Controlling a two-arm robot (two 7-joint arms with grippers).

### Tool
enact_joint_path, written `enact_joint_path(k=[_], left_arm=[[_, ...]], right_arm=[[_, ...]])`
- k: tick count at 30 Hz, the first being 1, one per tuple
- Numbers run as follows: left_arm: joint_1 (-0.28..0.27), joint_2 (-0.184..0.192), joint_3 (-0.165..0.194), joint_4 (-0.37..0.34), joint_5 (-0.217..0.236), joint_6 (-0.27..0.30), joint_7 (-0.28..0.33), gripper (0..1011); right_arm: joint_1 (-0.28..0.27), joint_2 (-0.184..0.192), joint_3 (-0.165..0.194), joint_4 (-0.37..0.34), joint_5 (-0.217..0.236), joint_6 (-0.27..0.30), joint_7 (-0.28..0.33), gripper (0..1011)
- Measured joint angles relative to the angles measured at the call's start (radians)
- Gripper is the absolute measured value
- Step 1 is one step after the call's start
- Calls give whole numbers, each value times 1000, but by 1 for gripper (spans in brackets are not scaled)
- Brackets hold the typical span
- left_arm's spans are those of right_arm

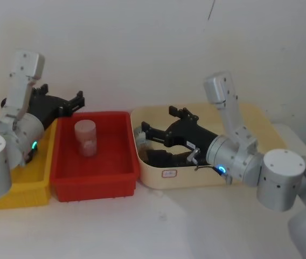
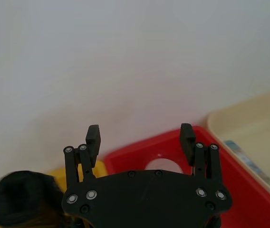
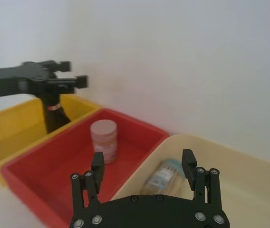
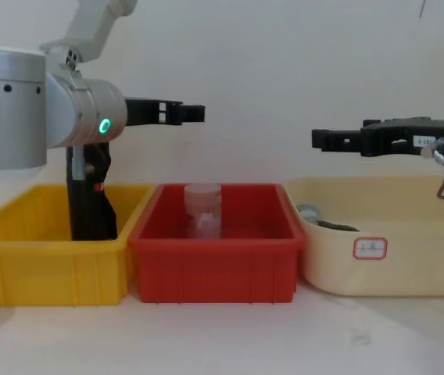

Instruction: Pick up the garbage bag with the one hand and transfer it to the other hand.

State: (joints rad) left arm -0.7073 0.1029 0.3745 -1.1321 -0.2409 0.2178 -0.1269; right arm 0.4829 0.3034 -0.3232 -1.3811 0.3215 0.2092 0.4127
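The garbage bag (image 4: 77, 195), a straight black roll taller than the clear jar (image 4: 203, 208), stands upright in the yellow bin (image 4: 19, 266). There is a red mark (image 4: 102, 205) on it. My left gripper (image 4: 193, 113), on the arm with the green light, hangs open and empty above the bins, higher than the bag and to its right. In the left wrist view the left gripper (image 2: 140, 135) has its fingers spread over the red bin (image 2: 249, 190). My right gripper (image 1: 157, 121), on the arm with the blue light, is open and empty over the cream bin (image 1: 196, 181).
The clear jar (image 1: 85, 137) stands in the red bin (image 1: 96, 183) between the yellow bin and the cream bin. A labelled bottle (image 3: 162, 175) and dark items (image 1: 158, 157) lie in the cream bin. A white wall runs close behind the bins.
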Motion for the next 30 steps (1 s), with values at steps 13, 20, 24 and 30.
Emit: enact_joint_path(k=[13,20,24,30], left_arm=[[6,-11,6,20,-31,-15,-87,1001],[7,-13,8,24,-38,-18,-107,1001],[7,-14,8,25,-41,-19,-114,1001],[8,-14,9,27,-43,-20,-122,1001]], right_arm=[[-86,15,-15,-98,5,-37,-7,1004],[-107,18,-18,-122,6,-46,-9,1004],[-113,19,-19,-128,6,-48,-9,1004],[-120,20,-20,-137,7,-51,-10,1004]])
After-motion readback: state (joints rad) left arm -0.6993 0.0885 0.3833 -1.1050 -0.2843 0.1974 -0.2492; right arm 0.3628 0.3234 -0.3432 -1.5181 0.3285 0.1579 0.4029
